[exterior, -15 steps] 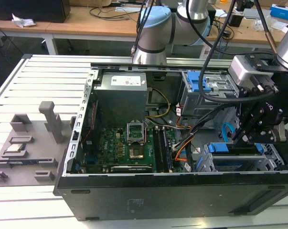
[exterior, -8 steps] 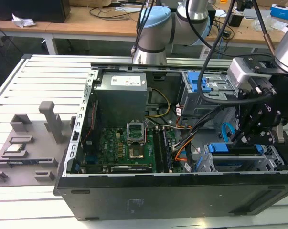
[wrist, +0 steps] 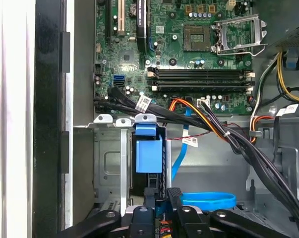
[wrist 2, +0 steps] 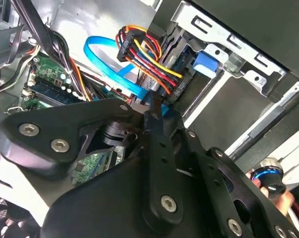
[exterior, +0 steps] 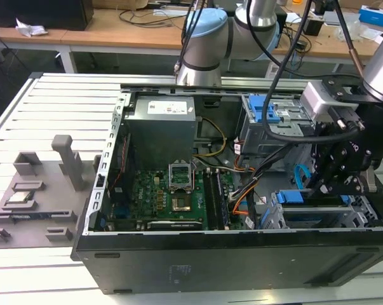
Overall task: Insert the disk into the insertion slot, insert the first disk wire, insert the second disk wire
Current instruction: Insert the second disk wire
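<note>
One gripper (exterior: 322, 184) hangs inside one open computer case (exterior: 242, 254), above the insertion slot (exterior: 362, 216) at the exterior view's right, where the one disk (exterior: 291, 197) with its blue carrier already sits. In the second wrist view the fingers (wrist 2: 156, 124) are closed on the end of the flat blue cable, just beside the disk's end.

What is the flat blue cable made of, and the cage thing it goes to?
The flat blue cable looks like smooth, bendy plastic: it curves in a loop and shines. The insertion slot looks like bare grey sheet metal, with stamped holes and folded edges.
</note>
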You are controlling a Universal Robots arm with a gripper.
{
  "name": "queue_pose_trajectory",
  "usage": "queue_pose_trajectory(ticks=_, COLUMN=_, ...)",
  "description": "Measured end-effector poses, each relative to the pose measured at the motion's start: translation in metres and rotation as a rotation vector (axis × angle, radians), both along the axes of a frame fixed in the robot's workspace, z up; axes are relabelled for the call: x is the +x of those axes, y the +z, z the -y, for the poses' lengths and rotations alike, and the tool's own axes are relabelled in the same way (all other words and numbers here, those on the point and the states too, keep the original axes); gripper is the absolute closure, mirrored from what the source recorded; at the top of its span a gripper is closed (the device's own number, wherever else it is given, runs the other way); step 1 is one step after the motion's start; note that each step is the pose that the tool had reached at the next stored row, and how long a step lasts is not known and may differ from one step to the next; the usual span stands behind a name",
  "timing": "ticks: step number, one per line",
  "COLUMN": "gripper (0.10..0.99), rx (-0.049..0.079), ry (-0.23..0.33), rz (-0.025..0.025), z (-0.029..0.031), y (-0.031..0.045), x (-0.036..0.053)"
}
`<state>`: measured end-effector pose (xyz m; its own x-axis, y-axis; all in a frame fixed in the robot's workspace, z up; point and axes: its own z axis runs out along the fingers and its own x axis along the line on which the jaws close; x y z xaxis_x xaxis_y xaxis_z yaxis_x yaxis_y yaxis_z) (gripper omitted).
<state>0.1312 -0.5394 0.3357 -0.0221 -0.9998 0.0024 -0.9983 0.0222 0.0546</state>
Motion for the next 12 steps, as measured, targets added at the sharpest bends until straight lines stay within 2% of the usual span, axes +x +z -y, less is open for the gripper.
queue_pose_trajectory(ticks=3, gripper=0.851, rx=0.000, ry=0.000, rz=0.0000, z=0.0000, y=0.0032, x=0.0000)
queue_pose_trajectory(ticks=5, gripper=0.851, rx=0.000, ry=0.000, rz=0.0000, z=-0.0018, y=0.0143, x=0.0000)
queue_pose_trajectory(ticks=8, gripper=0.851, rx=0.000, ry=0.000, rz=0.0000, z=-0.0048, y=0.0229, x=-0.0001)
queue_pose_trajectory(ticks=9, gripper=0.871, rx=0.000, ry=0.000, rz=0.0000, z=-0.0060, y=0.0268, x=-0.0001)
queue_pose_trajectory(ticks=11, gripper=0.980, rx=0.000, ry=0.000, rz=0.0000, z=-0.0080, y=0.0351, x=0.0000)
queue_pose_trajectory(ticks=12, gripper=0.980, rx=-0.001, ry=0.000, rz=0.0000, z=-0.0087, y=0.0408, x=0.0000)
